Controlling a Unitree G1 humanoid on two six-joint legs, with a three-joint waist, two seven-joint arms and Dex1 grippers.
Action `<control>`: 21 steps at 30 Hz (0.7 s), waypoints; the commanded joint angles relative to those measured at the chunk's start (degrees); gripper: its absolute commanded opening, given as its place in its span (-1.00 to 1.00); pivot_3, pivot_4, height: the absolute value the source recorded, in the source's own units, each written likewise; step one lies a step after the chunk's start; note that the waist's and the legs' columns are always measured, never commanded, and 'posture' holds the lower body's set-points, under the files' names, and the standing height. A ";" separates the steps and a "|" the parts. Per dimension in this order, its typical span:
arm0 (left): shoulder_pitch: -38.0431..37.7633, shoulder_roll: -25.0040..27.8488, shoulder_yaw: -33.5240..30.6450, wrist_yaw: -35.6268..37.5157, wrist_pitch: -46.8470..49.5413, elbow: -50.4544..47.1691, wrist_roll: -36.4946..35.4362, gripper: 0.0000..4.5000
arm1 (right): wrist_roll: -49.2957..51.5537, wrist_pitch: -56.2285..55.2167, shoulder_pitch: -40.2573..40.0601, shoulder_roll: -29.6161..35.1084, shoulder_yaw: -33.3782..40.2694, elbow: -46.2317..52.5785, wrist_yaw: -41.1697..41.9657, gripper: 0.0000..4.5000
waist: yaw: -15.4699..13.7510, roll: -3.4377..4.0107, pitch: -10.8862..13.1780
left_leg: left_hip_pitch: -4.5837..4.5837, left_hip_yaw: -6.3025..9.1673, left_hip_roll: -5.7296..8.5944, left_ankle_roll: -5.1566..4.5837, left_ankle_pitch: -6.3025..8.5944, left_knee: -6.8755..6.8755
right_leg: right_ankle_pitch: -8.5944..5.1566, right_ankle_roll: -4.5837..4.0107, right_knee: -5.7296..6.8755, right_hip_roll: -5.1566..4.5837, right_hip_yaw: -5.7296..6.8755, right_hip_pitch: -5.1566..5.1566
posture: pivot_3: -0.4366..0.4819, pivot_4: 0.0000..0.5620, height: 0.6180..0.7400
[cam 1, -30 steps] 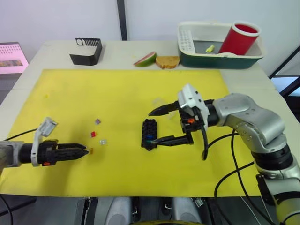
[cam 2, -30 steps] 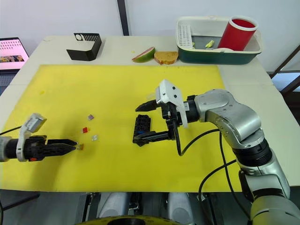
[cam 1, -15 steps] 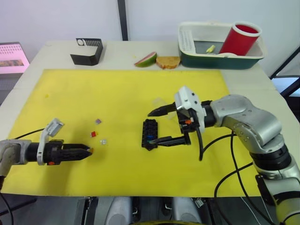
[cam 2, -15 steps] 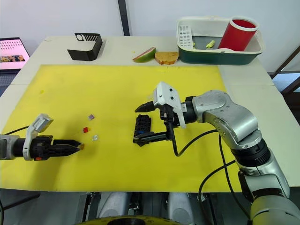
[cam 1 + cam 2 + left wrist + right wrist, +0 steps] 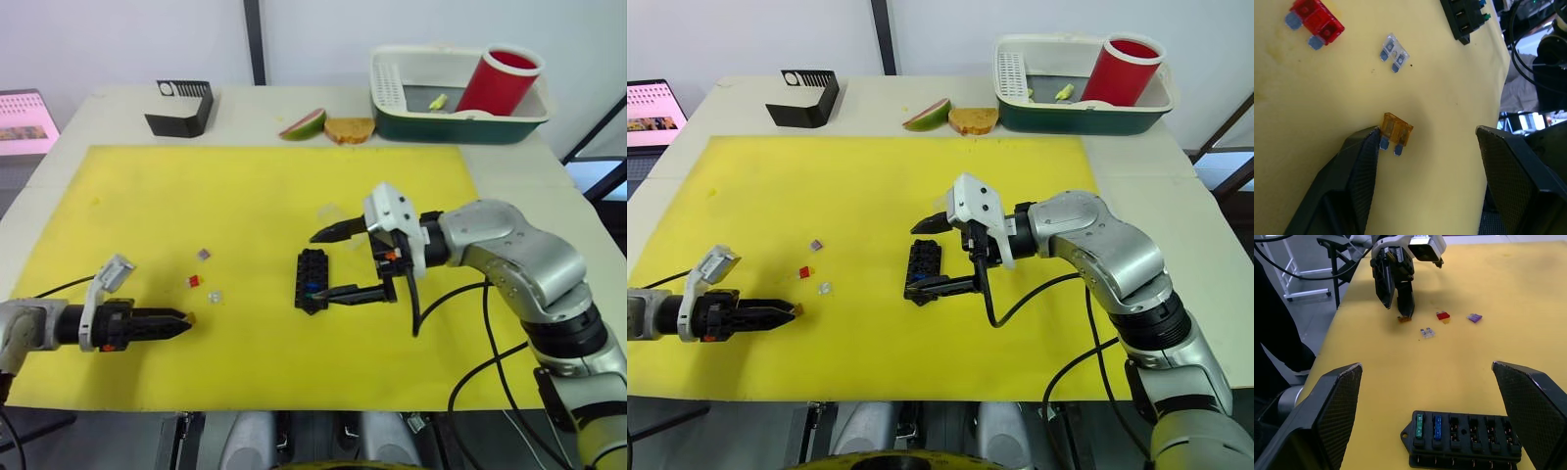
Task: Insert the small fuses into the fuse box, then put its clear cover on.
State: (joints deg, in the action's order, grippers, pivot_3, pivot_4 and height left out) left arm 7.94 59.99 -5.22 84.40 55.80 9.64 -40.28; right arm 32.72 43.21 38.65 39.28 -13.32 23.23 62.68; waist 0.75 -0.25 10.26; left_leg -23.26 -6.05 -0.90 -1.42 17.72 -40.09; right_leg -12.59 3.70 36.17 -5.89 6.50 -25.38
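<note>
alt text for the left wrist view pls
An orange fuse lies on the yellow mat between the open left gripper, one finger touching it. Beyond lie a clear fuse, a red fuse and the fuse box corner.

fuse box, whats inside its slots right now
The fuse box holds a green fuse and a blue fuse at one end. The other slots facing the camera look empty; the far side is hidden.

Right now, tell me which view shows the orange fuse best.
The left wrist view: the orange fuse lies large, blades visible, touching one finger of the open left claw. The right wrist and eye views show only a speck.
</note>
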 commanded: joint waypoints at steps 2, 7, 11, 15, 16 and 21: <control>-1.12 0.04 0.19 -0.45 -0.53 1.80 1.32 0.14 | -0.18 -1.12 0.60 -0.41 0.04 1.08 0.34 1.00 | 0.11 0.00 0.00 | 0.00 0.00 -0.01 0.00 0.00 0.00 | 0.00 0.00 0.00 0.00 0.00 -0.01 | -0.05 -0.47 1.00; -1.22 -0.50 -0.17 -0.89 -0.87 2.49 1.34 -0.44 | -0.56 -1.43 0.82 -0.36 -0.21 0.90 0.80 1.00 | 0.05 0.00 0.00 | -0.01 0.00 -0.01 0.00 0.00 0.00 | 0.00 0.00 0.00 0.01 0.00 -0.01 | -0.05 -0.47 1.00; -1.68 -0.61 -0.75 -1.07 -0.72 2.29 1.05 -0.44 | -0.69 -1.56 0.96 -0.31 -0.41 0.78 0.89 1.00 | 0.07 0.00 0.00 | 0.00 0.00 -0.01 0.00 0.00 0.00 | 0.00 0.00 0.00 0.00 0.00 -0.01 | -0.05 -0.47 1.00; -2.18 -0.90 -1.14 -1.28 -1.04 2.40 1.04 -0.44 | -0.88 -1.59 1.01 -0.36 -0.56 0.74 0.98 1.00 | 0.11 0.00 0.00 | 0.00 0.00 -0.01 0.00 0.00 0.00 | 0.00 0.00 0.01 0.00 0.00 -0.01 | -0.05 -0.47 1.00; -2.28 -0.98 -1.28 -1.37 -0.99 2.26 0.98 -0.56 | -0.95 -1.58 1.03 -0.40 -0.59 0.74 0.97 1.00 | 0.10 0.00 0.00 | 0.00 0.00 -0.01 0.00 0.00 0.00 | 0.00 0.00 0.01 0.00 0.00 -0.01 | -0.05 -0.47 1.00; -3.31 -1.30 -1.86 -1.54 -1.32 1.15 0.81 -0.97 | -1.05 -1.58 1.00 -0.47 -0.69 0.74 1.00 1.00 | 0.04 0.00 0.00 | 0.00 0.00 -0.01 0.00 0.00 0.00 | 0.00 0.00 0.01 0.00 0.00 -0.01 | -0.05 -0.47 1.00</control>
State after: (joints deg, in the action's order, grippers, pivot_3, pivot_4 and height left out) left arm 5.65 58.60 -6.51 83.21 54.48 11.07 -39.46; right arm 31.65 42.77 38.69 39.26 -14.62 23.22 63.37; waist 0.78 -0.25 10.26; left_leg -23.26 -6.04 -0.91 -1.41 17.72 -40.09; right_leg -12.59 3.70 36.18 -5.90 6.49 -25.39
